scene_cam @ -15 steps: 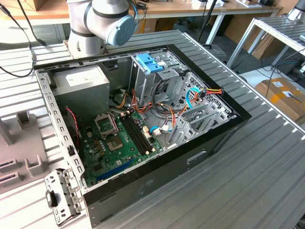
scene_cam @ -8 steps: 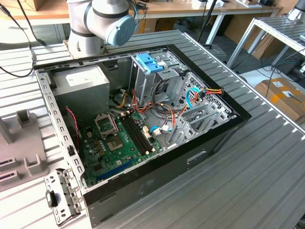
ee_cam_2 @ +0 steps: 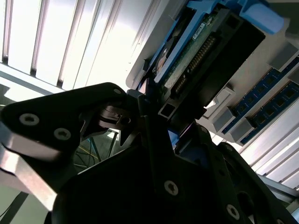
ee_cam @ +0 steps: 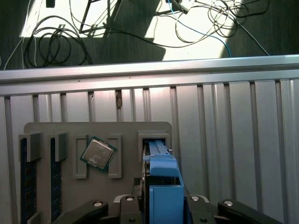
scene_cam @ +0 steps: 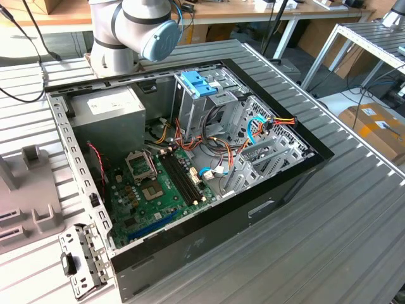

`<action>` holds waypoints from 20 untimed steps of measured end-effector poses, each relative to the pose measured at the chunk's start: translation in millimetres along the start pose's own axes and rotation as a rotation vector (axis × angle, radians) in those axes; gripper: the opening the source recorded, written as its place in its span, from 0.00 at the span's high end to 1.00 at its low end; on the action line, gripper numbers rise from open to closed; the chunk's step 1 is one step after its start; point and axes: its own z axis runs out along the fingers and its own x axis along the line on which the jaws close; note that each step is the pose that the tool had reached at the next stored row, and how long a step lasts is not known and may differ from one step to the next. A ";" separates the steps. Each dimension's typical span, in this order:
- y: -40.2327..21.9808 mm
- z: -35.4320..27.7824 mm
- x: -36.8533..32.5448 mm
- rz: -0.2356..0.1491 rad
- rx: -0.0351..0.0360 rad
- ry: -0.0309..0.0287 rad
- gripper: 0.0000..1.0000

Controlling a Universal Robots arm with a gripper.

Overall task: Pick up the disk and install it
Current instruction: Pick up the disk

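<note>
Fingers closed on both flat sides of the disk, held on its edge, long side lying crosswise to fingers.

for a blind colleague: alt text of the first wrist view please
The disk in its light blue carrier stands on edge at the gripper, by a slot of a grey parts holder. The holder, on a ribbed metal table, also carries a processor chip.
</note>
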 end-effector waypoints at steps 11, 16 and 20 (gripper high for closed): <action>0.0 0.0 0.0 0.000 -0.0001 -0.0024 0.64; 0.1 -2.5 -0.1 0.000 -0.0003 -0.0060 0.64; 0.2 -6.5 -0.2 0.000 -0.0005 -0.0073 0.64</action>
